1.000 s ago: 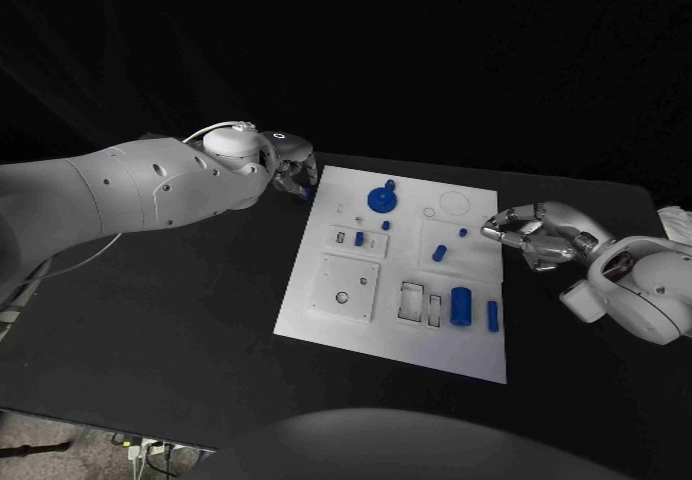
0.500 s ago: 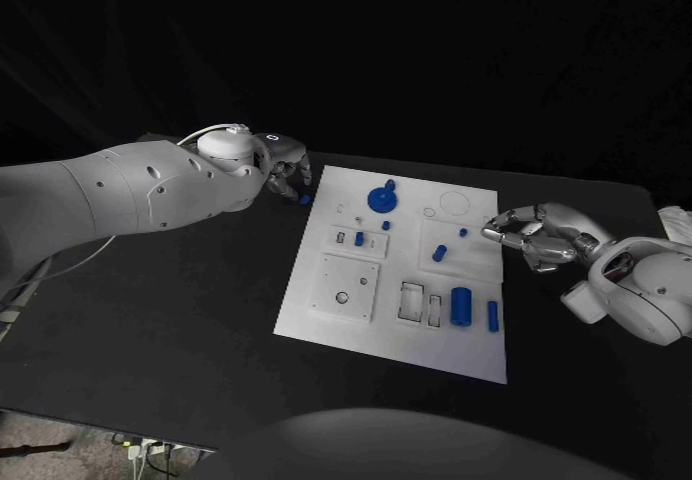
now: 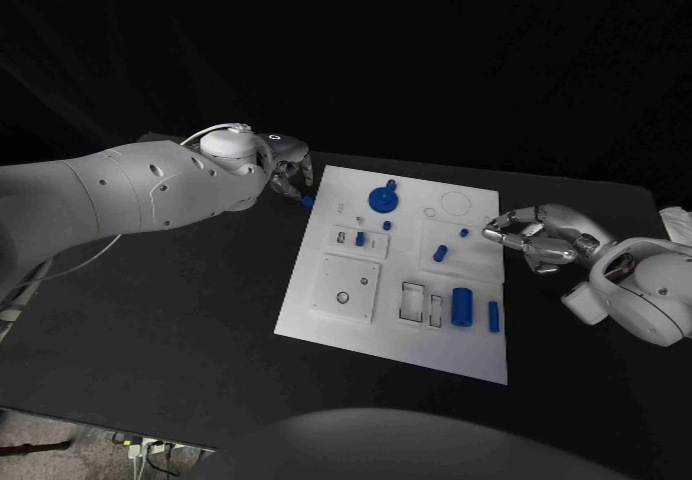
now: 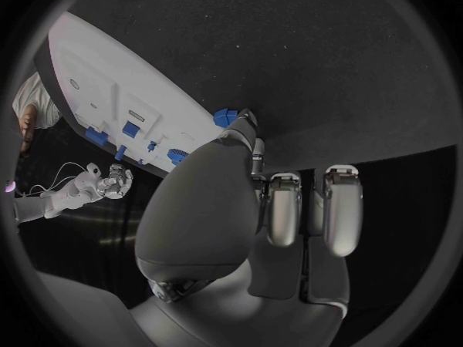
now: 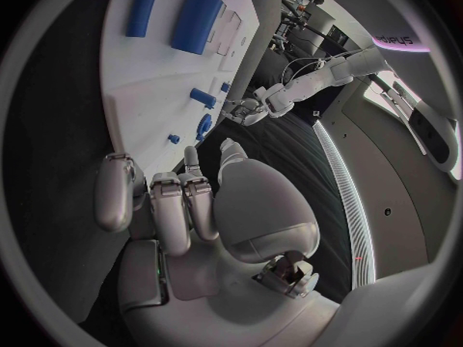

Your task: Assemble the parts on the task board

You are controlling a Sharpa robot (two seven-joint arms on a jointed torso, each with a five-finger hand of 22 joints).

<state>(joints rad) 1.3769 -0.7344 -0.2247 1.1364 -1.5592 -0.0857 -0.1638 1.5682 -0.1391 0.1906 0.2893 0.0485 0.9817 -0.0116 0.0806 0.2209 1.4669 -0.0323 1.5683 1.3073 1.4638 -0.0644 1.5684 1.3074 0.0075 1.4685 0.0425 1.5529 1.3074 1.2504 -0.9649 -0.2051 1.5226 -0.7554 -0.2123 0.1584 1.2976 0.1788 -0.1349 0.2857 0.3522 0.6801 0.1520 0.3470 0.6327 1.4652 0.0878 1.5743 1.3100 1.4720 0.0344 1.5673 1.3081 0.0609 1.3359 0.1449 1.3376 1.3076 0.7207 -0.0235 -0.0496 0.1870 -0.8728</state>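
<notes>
spanning the middle of the black table [image 3: 173,330], the white board [image 3: 418,350] lies flat with blue parts on it: a round gear-like part [image 3: 382,198] toward its far edge, a fat cylinder [image 3: 460,304] and a slim bar [image 3: 492,316] near its right edge, and some small pieces [image 3: 438,253] mid-board. the board and the parts on it have not moved over the last second.

the left hand [image 3: 289,168] hovers just off the board's far left corner, with a small blue part [image 4: 224,117] on the table by its thumb tip, the other fingers [image 4: 284,208] tucked alongside. compared with a second ago, the hand has pulled slightly back from the board and then eased toward it again, and the part rests on the table beside the edge, not yet placed. i judge this to be an attempt to pick the part up, with the insertion left to do.

the right hand [image 3: 537,235] hangs at the board's right edge, fingers loosely curled and holding nothing; it has barely shifted.
</notes>
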